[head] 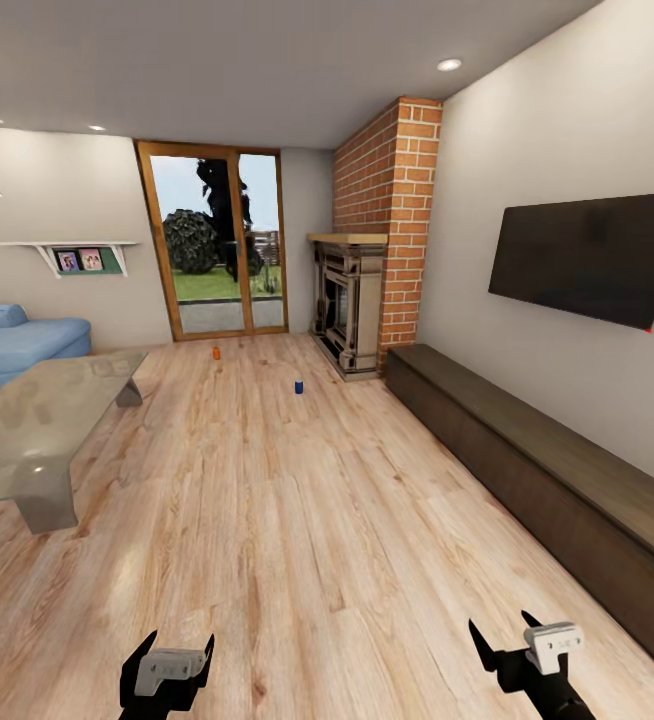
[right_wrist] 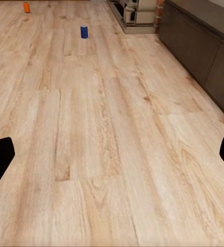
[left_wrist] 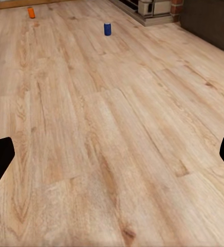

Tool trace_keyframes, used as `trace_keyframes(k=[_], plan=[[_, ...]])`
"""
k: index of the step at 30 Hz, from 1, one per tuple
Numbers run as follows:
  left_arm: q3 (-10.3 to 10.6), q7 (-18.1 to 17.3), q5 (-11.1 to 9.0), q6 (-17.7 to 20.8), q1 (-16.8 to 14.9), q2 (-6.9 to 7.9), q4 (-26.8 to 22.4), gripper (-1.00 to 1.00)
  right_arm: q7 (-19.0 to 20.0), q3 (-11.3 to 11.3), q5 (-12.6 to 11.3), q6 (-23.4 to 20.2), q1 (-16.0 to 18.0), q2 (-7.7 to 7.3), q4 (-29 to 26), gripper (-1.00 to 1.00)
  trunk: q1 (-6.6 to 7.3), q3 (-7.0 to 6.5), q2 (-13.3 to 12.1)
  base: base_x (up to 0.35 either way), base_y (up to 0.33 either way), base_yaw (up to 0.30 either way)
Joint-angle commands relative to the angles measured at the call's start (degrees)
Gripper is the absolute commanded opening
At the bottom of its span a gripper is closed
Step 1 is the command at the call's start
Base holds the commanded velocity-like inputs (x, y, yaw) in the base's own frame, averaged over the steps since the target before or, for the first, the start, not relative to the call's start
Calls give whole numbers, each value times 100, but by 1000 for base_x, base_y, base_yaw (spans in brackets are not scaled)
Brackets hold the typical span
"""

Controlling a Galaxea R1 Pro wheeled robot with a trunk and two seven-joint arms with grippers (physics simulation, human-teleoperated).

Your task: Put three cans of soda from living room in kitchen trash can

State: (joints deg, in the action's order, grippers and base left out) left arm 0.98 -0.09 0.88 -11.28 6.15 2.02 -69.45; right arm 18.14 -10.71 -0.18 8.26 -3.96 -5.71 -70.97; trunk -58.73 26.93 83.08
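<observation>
Now both hands are empty, left gripper (head: 167, 668) and right gripper (head: 523, 645) spread wide. Far ahead, the blue can (head: 297, 386) and an orange can (head: 216, 353) stand on the wood floor (head: 297, 540). Rolling in fast could knock them over.

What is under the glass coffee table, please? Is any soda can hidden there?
Under the glass coffee table only wood floor shows. Its far end is hidden.
</observation>
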Motion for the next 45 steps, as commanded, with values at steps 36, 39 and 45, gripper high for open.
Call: trace_keyframes(k=[36, 39, 45], plan=[[8, 11, 16, -6, 0, 0, 10, 100, -80, 44, -9, 8, 4, 53, 180, 100, 0, 63, 0, 0, 0, -37], [8, 11, 17, -6, 0, -1, 10, 100, -81, 48, -9, 7, 5, 53, 180, 100, 0, 83, 0, 0, 0, -148], [8, 6, 17, -4, 0, -3, 10, 100, -82, 51, -8, 2, 3, 53, 193, 100, 0, 124, 0, 0, -54, -152]])
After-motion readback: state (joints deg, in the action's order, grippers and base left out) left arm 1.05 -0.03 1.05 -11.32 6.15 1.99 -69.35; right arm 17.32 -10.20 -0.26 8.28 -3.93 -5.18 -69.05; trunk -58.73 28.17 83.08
